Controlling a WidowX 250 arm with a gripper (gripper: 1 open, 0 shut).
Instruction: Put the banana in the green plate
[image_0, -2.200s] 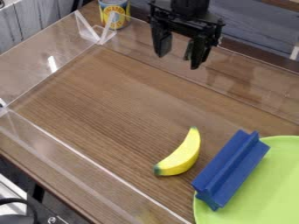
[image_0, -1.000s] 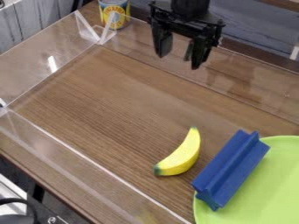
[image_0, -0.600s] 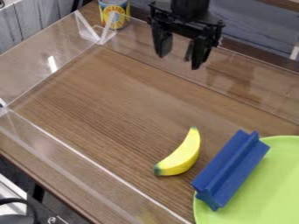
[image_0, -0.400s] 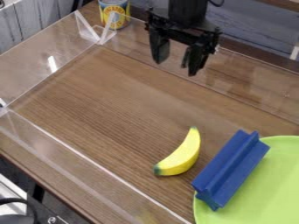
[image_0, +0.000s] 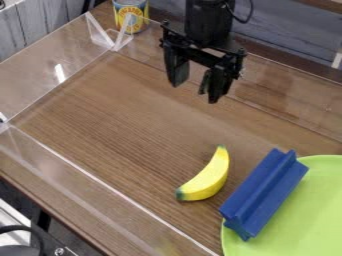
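With jaws spread wide and empty above the table, the gripper should come down over the banana, which lies apart just beside the block, straddling its middle crosswise before carrying it to the plate.

A: What is lying on the wooden table at this moment?

B: The banana is lying near the front, just beside the blue block. One end of the block is resting over the edge of the green plate.

A: And the gripper?

B: It is hanging above the table, well apart from the banana, pointing down with its jaws standing wide and holding nothing. A yellow can is standing at the back.
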